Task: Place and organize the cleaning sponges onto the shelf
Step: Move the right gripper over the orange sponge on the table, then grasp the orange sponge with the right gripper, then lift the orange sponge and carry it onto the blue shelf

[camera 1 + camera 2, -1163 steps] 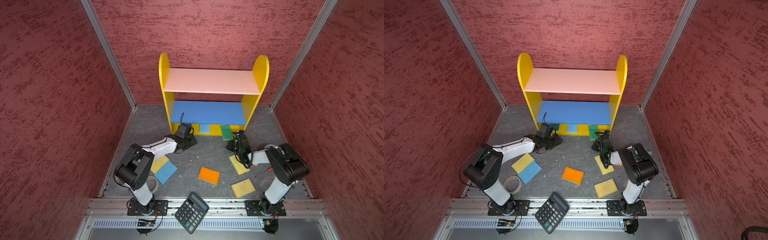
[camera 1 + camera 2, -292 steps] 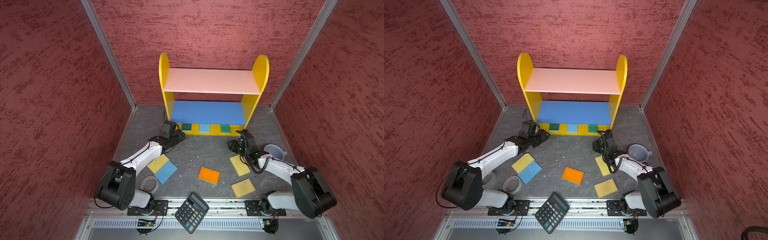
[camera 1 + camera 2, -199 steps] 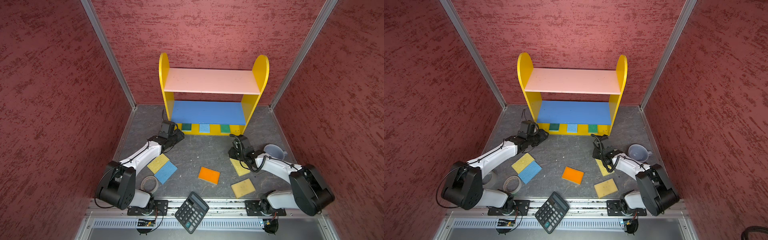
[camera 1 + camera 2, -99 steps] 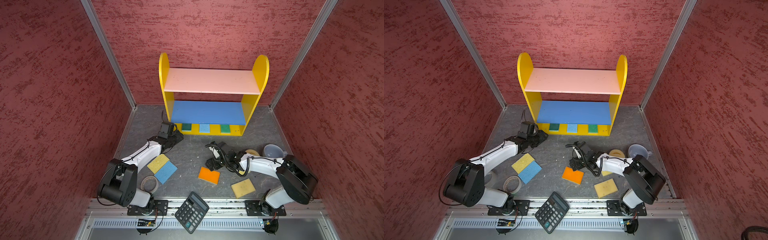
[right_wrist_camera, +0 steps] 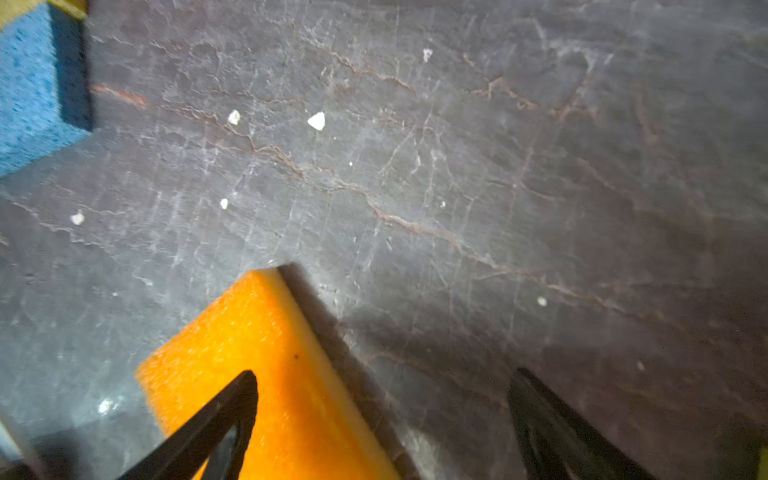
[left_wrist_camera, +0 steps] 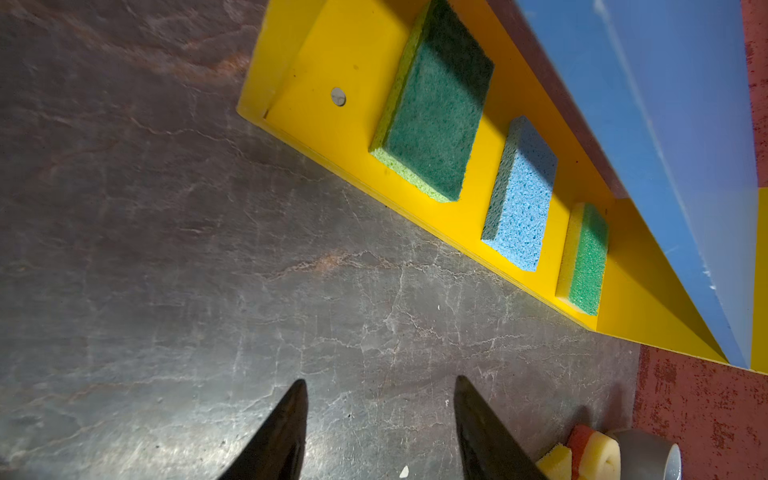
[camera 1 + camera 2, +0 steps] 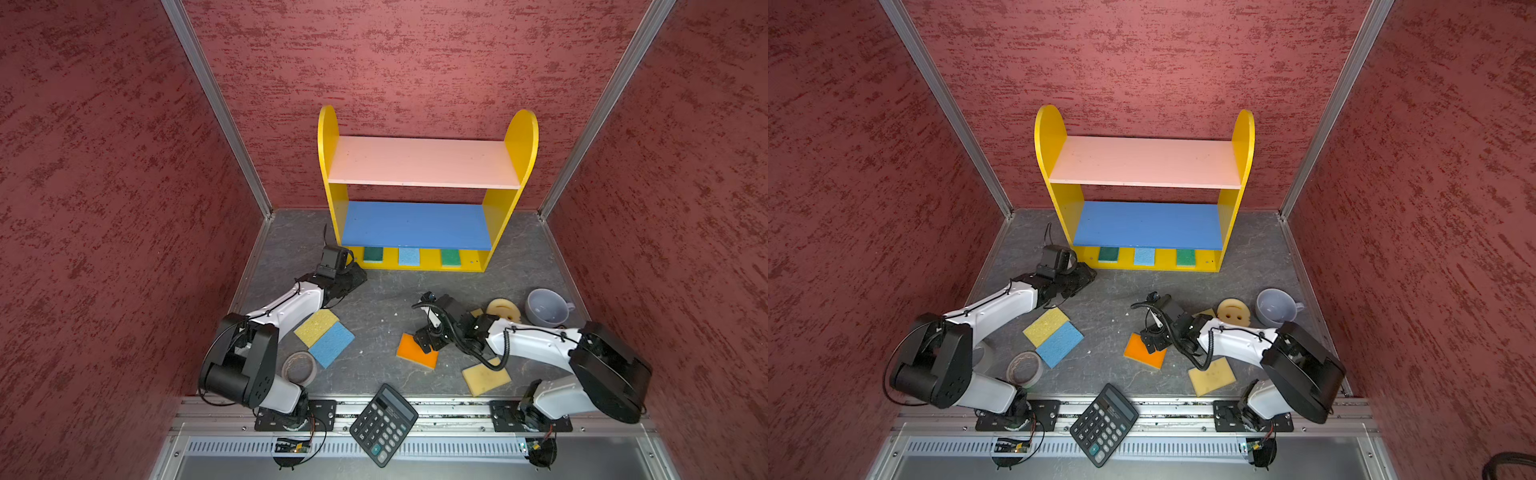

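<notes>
Orange sponge (image 5: pixel 270 332), flat and fine-pored, lies partly under the right hand (image 5: pixel 382 382).

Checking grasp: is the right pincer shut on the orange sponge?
No, the right pincer is wide open over the orange sponge's edge, gripping nothing.

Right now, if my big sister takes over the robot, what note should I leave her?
Left hand: open, empty, over the floor in front of the shelf.
Right hand: open, low over the orange sponge, one finger above it, nothing gripped.
Done: three sponges in a row on the shelf's bottom board: dark green sponge, light blue sponge, bright green sponge.
Left: six on the floor: the orange one, yellow sponge touching blue sponge, front yellow sponge, half-hidden yellow sponge under the right arm, round smiley sponge.
</notes>
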`<state>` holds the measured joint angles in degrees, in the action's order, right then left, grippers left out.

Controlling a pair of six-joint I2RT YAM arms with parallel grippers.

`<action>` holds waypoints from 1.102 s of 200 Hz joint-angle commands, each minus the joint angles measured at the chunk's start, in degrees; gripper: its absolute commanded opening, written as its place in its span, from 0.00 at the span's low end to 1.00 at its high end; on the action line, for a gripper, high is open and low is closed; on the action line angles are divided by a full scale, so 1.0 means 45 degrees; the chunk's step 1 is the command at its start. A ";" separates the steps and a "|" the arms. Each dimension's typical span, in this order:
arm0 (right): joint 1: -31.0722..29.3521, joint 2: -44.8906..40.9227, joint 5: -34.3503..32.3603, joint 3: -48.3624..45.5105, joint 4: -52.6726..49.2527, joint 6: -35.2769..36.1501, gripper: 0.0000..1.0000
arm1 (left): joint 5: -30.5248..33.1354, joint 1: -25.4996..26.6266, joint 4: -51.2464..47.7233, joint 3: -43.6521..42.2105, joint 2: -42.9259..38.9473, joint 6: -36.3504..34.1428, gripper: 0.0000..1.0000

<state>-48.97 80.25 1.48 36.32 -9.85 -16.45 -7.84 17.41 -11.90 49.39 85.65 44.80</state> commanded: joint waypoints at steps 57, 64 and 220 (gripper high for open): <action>-0.0324 0.1564 0.1257 0.0717 -0.0567 0.0624 0.73 | -0.0047 0.0267 -0.0109 0.0992 0.0534 0.0073 0.56; -0.0440 0.1900 0.1218 0.0799 -0.0534 0.0661 0.73 | -0.0011 0.0287 -0.0199 0.1017 0.0511 0.0086 0.56; -0.0098 0.4172 -0.1257 0.5308 0.2845 -0.2111 0.00 | 0.0219 -0.0323 -0.0471 -0.0449 -0.2208 -0.0225 0.57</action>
<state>-50.26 99.20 -1.04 55.24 -0.60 -24.73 -7.44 17.69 -13.74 49.47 79.77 45.23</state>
